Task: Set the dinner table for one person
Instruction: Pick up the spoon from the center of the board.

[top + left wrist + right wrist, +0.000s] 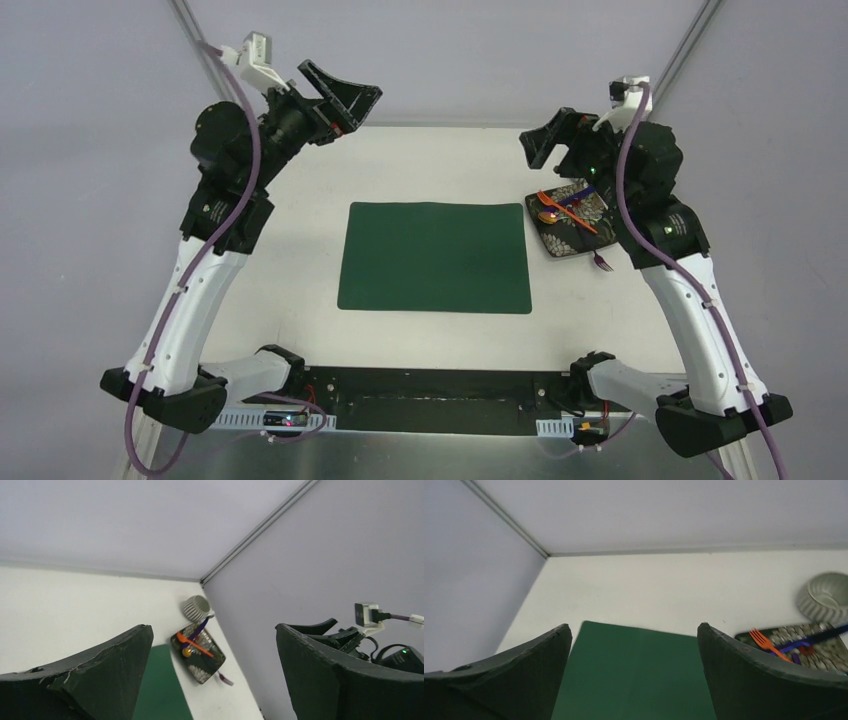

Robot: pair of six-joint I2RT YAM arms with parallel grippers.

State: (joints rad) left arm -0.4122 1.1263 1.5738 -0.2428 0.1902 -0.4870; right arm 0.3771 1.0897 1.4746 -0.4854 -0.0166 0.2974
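From above: white dinner table [300,280] stretching ahead of both arm bases, green placemat [435,257] at its centre; left gripper [345,100] and right gripper [553,143] aloft, spread wide, empty. Left wrist: patterned tray [202,670] of cutlery just beside ribbed bowl [196,607]. Right wrist: orange fork [769,645] on tray.

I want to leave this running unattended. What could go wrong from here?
1. The orange fork and other cutlery lie crossed on the plate; grabbing one piece may drag the rest, and lifting the plate could spill them.
2. The bowl stands close behind the plate, largely hidden under the right arm from above; the open right gripper could bump it.
3. A purple utensil sticks out past the plate's corner beside the right arm, easily swept aside.
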